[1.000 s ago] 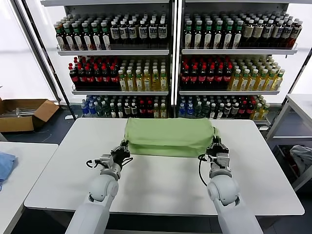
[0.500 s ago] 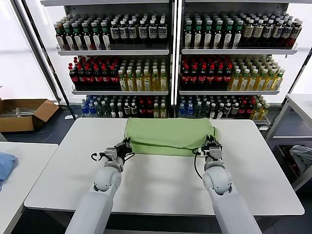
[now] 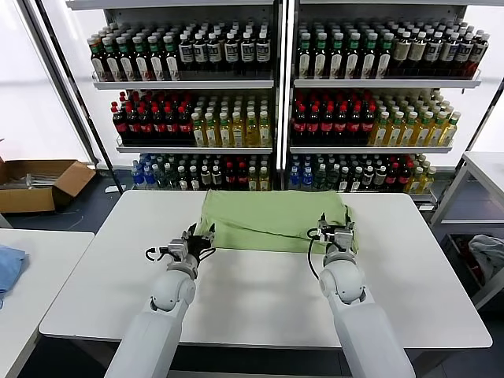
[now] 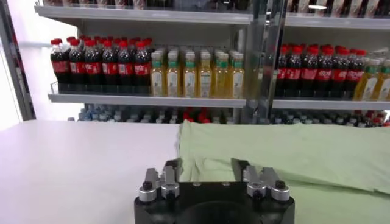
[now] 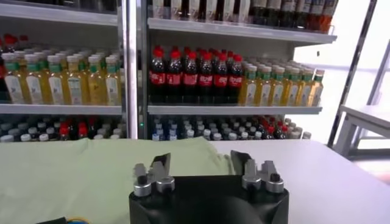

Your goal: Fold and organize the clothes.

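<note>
**Fold laid down, both pincers let go**

Beyond both pincers, filling the far wall, stand two shelving units [image 3: 283, 94] of bottled drinks, dark, red-capped and yellow. Beneath the pincers spreads the white table [image 3: 260, 291]. Off to the left pincer's outer side are a cardboard box [image 3: 39, 183] on the floor and a blue cloth [image 3: 8, 268] on a second table; off to the right pincer's outer side, a grey-white cloth [image 3: 488, 256] sits under a side table.

The green shirt [image 3: 272, 220] lies folded into a wide band on the table, directly ahead of and between the two pincers. The left gripper [image 3: 197, 244] sits at the shirt's near left corner with its jaws apart and nothing between them. The right gripper [image 3: 337, 234] sits over the near right edge, jaws likewise apart and empty.

Judging from this, a lengthwise fold is just finished and released. The next move likely calls for drawing both arms clear, then taking one short end to fold the band across itself, without dragging the layers apart.
</note>
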`<act>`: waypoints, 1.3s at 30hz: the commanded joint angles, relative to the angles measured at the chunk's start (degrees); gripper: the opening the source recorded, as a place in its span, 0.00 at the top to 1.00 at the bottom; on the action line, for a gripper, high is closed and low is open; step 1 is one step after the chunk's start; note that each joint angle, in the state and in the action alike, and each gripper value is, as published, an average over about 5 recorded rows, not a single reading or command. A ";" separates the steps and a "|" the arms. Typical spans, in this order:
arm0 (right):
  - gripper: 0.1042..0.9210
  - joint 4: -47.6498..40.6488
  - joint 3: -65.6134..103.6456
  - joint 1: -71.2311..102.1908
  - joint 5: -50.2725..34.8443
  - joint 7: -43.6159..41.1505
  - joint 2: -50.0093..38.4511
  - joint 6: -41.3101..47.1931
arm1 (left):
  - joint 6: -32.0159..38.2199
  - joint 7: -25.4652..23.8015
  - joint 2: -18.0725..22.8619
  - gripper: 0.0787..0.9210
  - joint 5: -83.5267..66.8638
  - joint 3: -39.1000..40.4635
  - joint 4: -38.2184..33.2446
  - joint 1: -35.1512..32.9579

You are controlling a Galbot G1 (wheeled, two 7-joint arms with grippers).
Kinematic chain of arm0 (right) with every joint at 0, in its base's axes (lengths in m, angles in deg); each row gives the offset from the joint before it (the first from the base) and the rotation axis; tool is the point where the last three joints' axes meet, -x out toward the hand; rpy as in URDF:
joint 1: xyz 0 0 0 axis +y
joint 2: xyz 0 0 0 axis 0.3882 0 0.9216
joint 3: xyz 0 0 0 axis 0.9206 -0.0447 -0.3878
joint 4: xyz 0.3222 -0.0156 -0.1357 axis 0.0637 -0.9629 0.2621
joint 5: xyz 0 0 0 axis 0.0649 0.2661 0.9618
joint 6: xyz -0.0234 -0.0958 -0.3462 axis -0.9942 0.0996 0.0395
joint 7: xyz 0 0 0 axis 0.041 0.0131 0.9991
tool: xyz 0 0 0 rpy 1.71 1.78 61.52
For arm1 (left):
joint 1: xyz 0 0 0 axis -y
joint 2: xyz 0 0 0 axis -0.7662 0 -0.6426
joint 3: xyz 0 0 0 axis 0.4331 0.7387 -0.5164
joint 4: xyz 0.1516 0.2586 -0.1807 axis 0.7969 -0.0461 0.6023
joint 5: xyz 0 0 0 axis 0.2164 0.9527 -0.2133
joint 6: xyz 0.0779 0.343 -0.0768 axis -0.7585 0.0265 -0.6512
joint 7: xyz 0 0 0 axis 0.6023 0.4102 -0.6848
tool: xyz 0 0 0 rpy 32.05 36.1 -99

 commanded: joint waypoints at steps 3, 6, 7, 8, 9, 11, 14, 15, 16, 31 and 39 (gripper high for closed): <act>0.12 9.76 2.03 8.82 -0.94 1.62 -2.96 2.16 | -2.48 0.08 -1.11 0.16 2.22 0.02 -8.62 -6.02; 0.12 9.80 2.74 9.47 -1.12 2.19 -3.43 2.40 | -2.53 0.08 -1.44 0.12 2.23 -0.47 -8.58 -6.33; 0.12 9.78 2.90 9.67 -1.14 2.26 -3.53 2.44 | -2.53 0.08 -1.51 0.12 2.22 -0.62 -8.50 -6.36; 0.12 9.83 3.02 9.99 -1.13 2.25 -3.64 2.48 | -2.53 0.09 -1.57 0.12 2.21 -0.75 -8.42 -6.38; 0.12 9.88 3.10 10.31 -1.11 2.21 -3.75 2.51 | -2.53 0.10 -1.62 0.12 2.20 -0.84 -8.32 -6.38; 0.12 9.96 3.26 10.84 -1.07 2.16 -3.84 2.58 | -2.54 0.11 -1.67 0.12 2.19 -0.95 -8.02 -6.33; 0.12 9.65 3.50 11.20 -1.02 2.17 -3.96 2.63 | -2.56 0.12 -1.68 0.12 2.20 -1.00 -7.26 -6.06; 0.12 9.39 3.54 11.17 -1.01 2.16 -4.02 2.64 | -2.58 0.12 -1.68 0.12 2.20 -0.99 -6.97 -5.91; 0.12 9.09 3.55 11.07 -1.02 2.14 -4.08 2.64 | -2.63 0.12 -1.67 0.12 2.19 -0.96 -6.63 -5.74; 0.12 2.39 3.05 6.31 -3.01 1.64 -3.73 3.88 | -3.26 0.05 -1.40 0.12 2.10 -0.18 -1.67 -2.57; 0.12 -1.04 2.49 4.50 -4.44 1.70 -2.58 4.22 | -3.29 0.29 -1.05 0.12 2.18 -0.17 0.67 -1.05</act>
